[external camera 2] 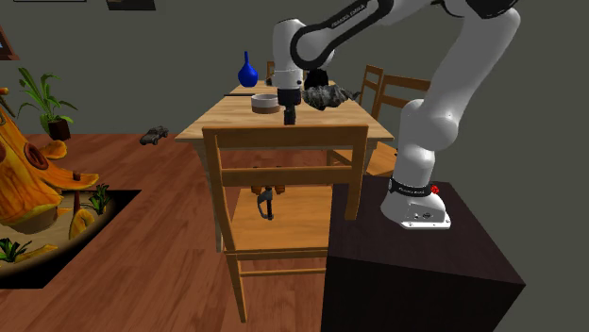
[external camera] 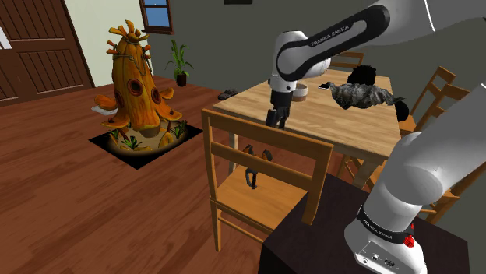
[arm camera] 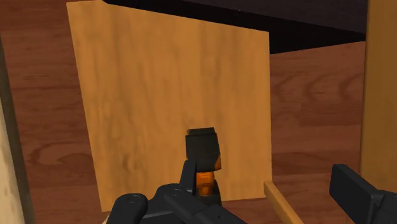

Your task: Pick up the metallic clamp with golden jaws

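Zero grip yet: my end effector hung wide open and empty over the clamp on the chair seat, needing recentring before a straight descent.

A bowl rests on the wooden table

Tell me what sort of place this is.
Probably a dining room in a house: a wooden dining table with wooden chairs drawn up to it, a wood-plank floor, and a potted plant by the far wall.
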